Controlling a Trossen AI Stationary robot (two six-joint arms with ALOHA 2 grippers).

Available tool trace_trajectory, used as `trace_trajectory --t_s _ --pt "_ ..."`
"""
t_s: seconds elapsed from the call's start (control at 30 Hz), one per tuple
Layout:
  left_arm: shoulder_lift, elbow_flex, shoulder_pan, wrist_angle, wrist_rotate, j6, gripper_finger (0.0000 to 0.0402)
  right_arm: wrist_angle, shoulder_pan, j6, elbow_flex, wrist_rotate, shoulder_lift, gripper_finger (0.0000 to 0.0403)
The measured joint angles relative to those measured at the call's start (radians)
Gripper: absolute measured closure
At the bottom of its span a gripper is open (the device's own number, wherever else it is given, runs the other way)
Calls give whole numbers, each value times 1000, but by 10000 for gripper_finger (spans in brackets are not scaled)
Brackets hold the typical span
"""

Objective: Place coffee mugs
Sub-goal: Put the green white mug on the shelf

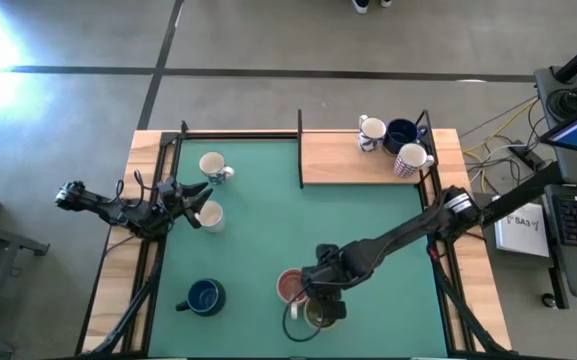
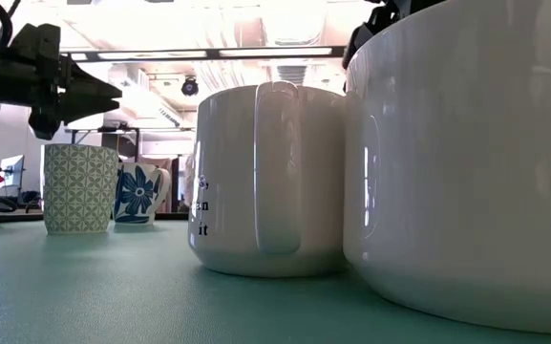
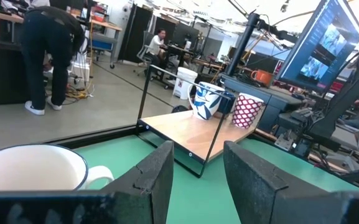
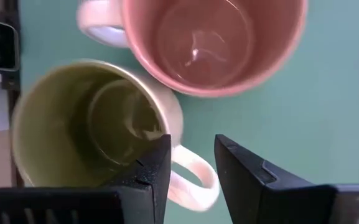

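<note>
My right gripper (image 1: 320,300) (image 4: 191,165) is open and points down over the olive-green mug (image 1: 318,314) (image 4: 86,124) near the table's near edge. Its fingers straddle that mug's pale handle (image 4: 195,177). A pink mug (image 1: 290,287) (image 4: 210,37) stands upright right beside it. My left gripper (image 1: 200,197) (image 3: 198,174) is open and level, between two cream mugs (image 1: 213,165) (image 1: 210,216), touching neither. A dark blue mug (image 1: 205,296) stands upright near the left. Three more mugs (image 1: 371,133) (image 1: 400,134) (image 1: 410,158) stand on the wooden shelf (image 1: 338,160). My right gripper comes at the olive-green mug from above, one finger (image 4: 157,165) over the rim where the handle joins and the other (image 4: 247,174) outside the handle loop (image 4: 204,180). I cannot tell whether either finger touches the mug. The mug stands upright on the mat.
A raised wooden shelf with a thin black frame (image 1: 300,150) takes the far right corner. The green mat (image 1: 298,220) lies bare in its middle. In the low view the two near mugs (image 2: 270,172) (image 2: 466,162) block most of the table. A person (image 3: 51,50) stands beyond the table.
</note>
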Motion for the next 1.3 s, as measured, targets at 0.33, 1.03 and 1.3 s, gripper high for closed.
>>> trace_trajectory --t_s 0.33,1.03,1.3 --pt "0 0 0 0 0 0 278 15 20 -3 0 -4 50 291" --pt "1 0 0 0 0 0 278 -261 -27 302 -1 -59 35 388" --pt "1 0 0 0 0 0 278 -627 -87 577 -2 81 16 388"
